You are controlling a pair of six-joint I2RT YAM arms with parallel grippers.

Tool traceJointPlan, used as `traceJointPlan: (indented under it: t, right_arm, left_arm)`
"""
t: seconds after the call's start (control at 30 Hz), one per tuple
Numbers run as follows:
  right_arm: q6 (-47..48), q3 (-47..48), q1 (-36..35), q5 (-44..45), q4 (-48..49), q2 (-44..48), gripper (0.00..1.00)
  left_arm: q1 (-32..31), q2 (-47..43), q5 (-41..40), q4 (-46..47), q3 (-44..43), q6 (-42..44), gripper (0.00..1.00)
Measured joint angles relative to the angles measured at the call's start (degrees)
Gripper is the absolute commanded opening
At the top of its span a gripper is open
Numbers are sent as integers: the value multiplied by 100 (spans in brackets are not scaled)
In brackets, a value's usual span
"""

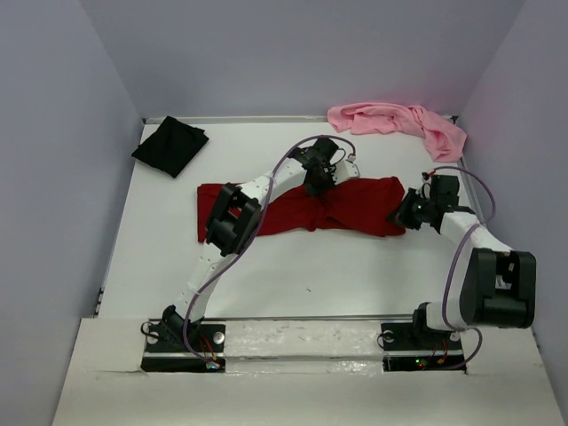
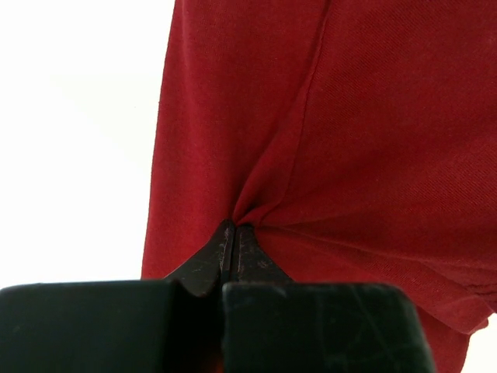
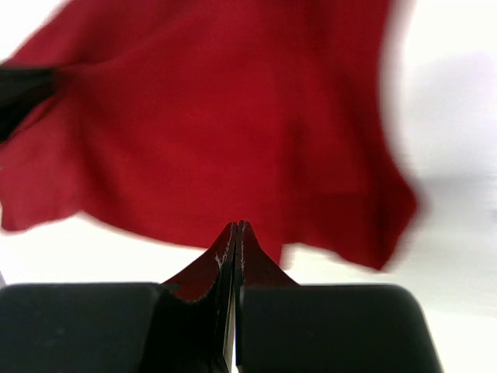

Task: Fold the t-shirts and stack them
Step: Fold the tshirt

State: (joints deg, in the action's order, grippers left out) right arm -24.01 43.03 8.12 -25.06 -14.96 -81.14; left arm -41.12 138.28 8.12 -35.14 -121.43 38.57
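The dark red t-shirt point(image 1: 364, 206) lies spread across the middle of the table. My left gripper point(image 1: 318, 188) is shut on its cloth near the middle of the far edge, and the fabric puckers into the fingertips point(image 2: 233, 227). At the shirt's right edge my right gripper point(image 1: 401, 216) is shut. In the right wrist view its tips point(image 3: 239, 225) sit at the hem of the red shirt point(image 3: 233, 116), with no pucker or cloth showing between the jaws. The black t-shirt point(image 1: 170, 146) lies at the back left. The light pink t-shirt point(image 1: 399, 122) is crumpled at the back right.
The white table point(image 1: 311, 275) has grey walls on the left, back and right. The left arm point(image 1: 235, 217) reaches over the left half of the red shirt and hides part of it. The right wrist view is blurred.
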Motion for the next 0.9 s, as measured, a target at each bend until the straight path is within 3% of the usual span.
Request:
traceJointPlan:
  t: [0.17,0.3,0.4,0.5,0.53,0.63,0.67,0.73,0.9]
  right_arm:
    - [-2,2,-874,-181,66,1204,8]
    - [-2,24,-1456,-382,160,1578,20]
    - [0,9,-1880,-409,229,1405,20]
    - [-46,-105,-2494,-382,474,1001,10]
    - [-85,-160,-2728,-350,588,846,0]
    - [-190,-271,-3193,-262,885,452,0]
    - [-234,-289,-3298,-214,968,350,1]
    - [-339,-299,-3530,-105,1279,-7,16]
    - [-457,-299,-3711,85,1755,-520,22]
  left_arm:
    - [0,0,22,-9,-2,0,0]
    - [0,0,26,-24,-11,2,0]
    - [0,0,26,-26,-11,2,0]
    - [0,0,31,-28,-11,0,0]
    - [0,0,33,-33,-11,2,0]
    - [0,0,35,-37,-11,2,0]
    - [0,0,35,-39,-11,2,0]
    - [0,0,42,-46,-11,2,0]
    - [0,0,44,-59,-11,7,0]
